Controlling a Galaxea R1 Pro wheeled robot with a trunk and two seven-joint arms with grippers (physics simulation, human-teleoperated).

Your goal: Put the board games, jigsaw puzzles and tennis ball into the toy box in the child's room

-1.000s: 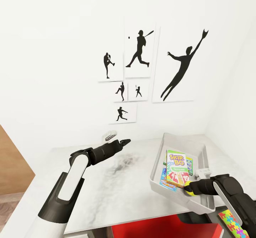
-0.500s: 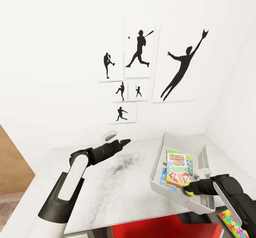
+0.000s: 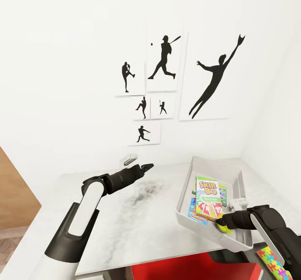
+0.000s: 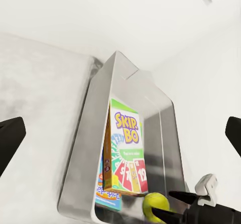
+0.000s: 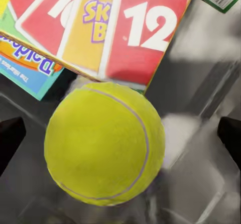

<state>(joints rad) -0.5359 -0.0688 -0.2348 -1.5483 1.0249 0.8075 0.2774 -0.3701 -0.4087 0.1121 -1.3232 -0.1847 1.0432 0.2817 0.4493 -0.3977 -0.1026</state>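
White wall with black sports silhouettes backs a light grey worktop. Toy box, a shallow grey bin, sits on the worktop near the right-hand corner. Inside it lie the stacked board games: the yellow-green and red one on top, a blue one showing beneath its near edge, a third peeking out on the far side. Tennis ball rests in the box at the near edge of the top game, touching or almost touching it; the right wrist view shows the ball on the grey box floor just beside the red cards of the cover. Right hand is over the box's near end with its fingers spread, the ball between them but not clamped. Left hand hovers above the bare worktop, well apart from the box, fingers apart. One jigsaw puzzle shows below the right arm, beyond the worktop edge.
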